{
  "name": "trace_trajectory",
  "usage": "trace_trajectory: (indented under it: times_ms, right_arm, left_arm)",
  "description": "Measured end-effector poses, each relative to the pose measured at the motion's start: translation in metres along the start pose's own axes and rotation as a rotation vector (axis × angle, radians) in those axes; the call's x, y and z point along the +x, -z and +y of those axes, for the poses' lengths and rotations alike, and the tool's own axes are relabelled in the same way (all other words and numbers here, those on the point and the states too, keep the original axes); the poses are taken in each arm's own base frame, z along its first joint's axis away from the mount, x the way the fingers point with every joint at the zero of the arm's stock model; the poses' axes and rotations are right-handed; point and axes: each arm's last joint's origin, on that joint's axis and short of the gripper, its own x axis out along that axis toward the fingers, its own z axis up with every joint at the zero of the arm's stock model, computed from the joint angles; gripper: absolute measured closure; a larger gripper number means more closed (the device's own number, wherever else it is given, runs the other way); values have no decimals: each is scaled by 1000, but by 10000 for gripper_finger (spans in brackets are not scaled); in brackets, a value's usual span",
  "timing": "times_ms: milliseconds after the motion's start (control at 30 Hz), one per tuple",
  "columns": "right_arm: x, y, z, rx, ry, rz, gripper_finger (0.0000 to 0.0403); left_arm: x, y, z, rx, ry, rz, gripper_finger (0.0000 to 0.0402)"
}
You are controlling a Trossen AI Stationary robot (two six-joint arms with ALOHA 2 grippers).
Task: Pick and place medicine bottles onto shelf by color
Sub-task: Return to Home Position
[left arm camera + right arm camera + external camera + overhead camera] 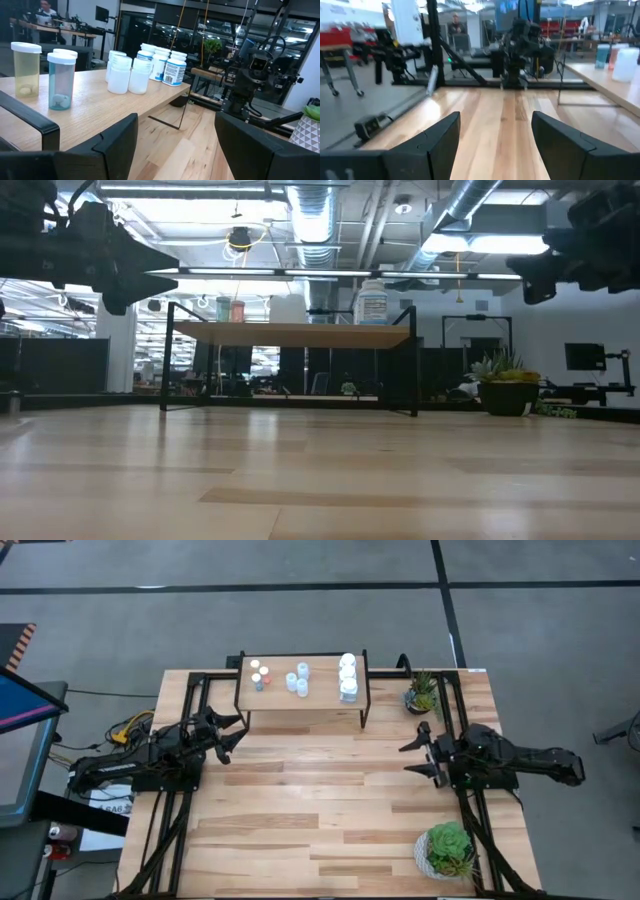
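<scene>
We see all the medicine bottles (165,65) standing on the shelf (320,697), which sits at the middle of the table's (330,815) far edge. They are grouped so that each colour has its own stretch of board: small coloured ones (258,675) at the shelf's left end, pale-blue ones (299,681) in the middle, white ones (347,678) at the right end. The left gripper (237,738) hangs near the table's left edge, just in front of the shelf's left end, fingers spread and empty. The right gripper (408,758) hangs near the right edge, between the two potted plants (447,848), also spread and empty. No bottle is on the table, so we judge the sorting finished. Both arms hold clear of the shelf, probably so they don't knock the rows.
</scene>
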Motion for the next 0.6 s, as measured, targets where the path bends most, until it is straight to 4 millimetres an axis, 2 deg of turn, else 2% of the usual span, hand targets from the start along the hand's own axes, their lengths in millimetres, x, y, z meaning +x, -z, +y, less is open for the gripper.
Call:
trace_trajectory:
  times_ms: [300, 600]
  right_arm:
    - [2, 5, -6, -18, 93, 47, 132]
    - [2, 5, -6, 102, 97, 43, 132]
  left_arm:
    - [0, 0, 0, 0, 0, 0, 150]
    - [0, 0, 0, 0, 0, 0, 150]
